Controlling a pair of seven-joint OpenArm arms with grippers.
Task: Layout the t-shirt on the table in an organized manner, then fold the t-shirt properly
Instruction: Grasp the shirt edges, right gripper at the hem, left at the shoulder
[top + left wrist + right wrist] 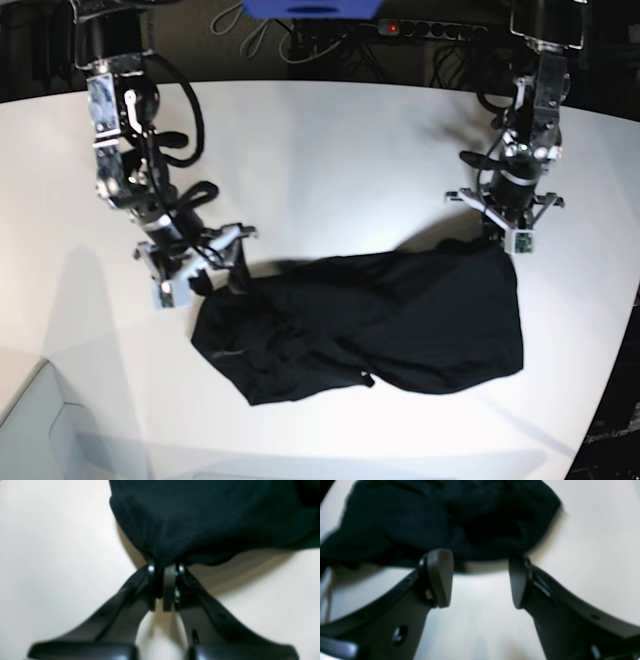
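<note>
One shirt (380, 320), black, short-sleeved, lying crumpled across lower centre of the base view, wider than tall, with folds and a lumpy outline. No print or tag visible from any view. Its upper right corner is drawn up into a peak toward the left gripper (497, 235). In the left wrist view the cloth (200, 520) fills the upper half of the frame and bunches to a pinch right at the jaws.

One table (330, 160), white, smooth, curved far edge, much bigger than the shirt.

Two grippers. Left gripper (166, 567), right side of base view: jaws closed tight on a fold of the shirt's edge, cloth lifted slightly off the table with shadow under it. Right gripper (215, 262), left side of base view: jaws wide apart, nothing between them, at the shirt's upper left edge. In the right wrist view the gripper (480, 580) frames bare table, with the shirt (440, 517) just beyond the fingertips.
</note>
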